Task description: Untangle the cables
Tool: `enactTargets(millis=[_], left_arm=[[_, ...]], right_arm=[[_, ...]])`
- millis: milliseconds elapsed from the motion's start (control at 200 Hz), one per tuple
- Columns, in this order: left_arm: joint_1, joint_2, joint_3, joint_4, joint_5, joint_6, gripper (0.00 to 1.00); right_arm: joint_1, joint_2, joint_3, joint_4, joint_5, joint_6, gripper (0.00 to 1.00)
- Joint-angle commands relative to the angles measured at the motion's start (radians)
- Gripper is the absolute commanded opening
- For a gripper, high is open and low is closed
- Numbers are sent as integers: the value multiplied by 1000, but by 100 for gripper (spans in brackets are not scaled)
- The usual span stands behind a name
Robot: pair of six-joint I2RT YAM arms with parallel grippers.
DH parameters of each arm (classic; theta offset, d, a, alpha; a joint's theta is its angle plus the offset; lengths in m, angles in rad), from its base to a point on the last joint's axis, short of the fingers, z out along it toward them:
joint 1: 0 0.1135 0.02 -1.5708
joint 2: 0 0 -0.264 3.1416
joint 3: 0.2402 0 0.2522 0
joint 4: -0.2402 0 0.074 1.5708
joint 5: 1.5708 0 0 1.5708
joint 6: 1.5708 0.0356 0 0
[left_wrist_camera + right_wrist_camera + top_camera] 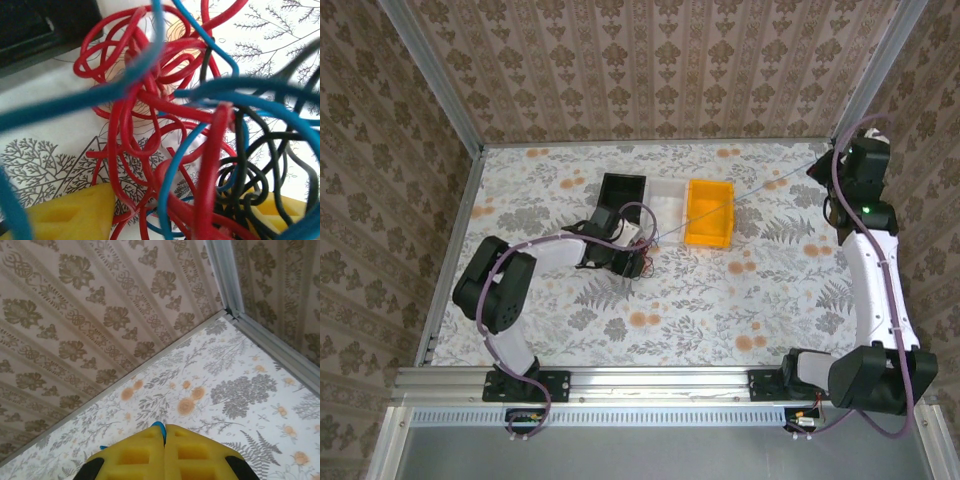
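**Tangle mid-bench, one strand drawn taut**

My left jaws stand apart, yellow pads [70,215] straddling the cables [150,125] heaped on the bench [720,310]. Just beyond sit a black bin [623,178], a white bin [668,184] and an orange bin [708,238]. A blue cable [159,427] crosses the orange bin to my right jaws, which are clamped on it.

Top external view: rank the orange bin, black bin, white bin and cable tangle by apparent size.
1. orange bin
2-3. black bin and white bin: they look alike and the black one is partly covered, so they are not ranked.
4. cable tangle
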Motion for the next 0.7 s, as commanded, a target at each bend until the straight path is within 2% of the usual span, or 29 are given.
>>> enactTargets(millis=[0,270,380,695], left_arm=[[17,1,-42,-109,-82,-34,51],[17,-17,-67,-111,-182,-70,51],[17,-26,-75,-135,-277,-91,51],[32,-65,-110,-145,-450,-184,59]], right_arm=[[-69,-31,41,-24,46,16,0],[-179,-62,33,-51,29,29,0],[-222,-68,41,-71,38,37,0],[-305,-97,29,-79,23,54,0]])
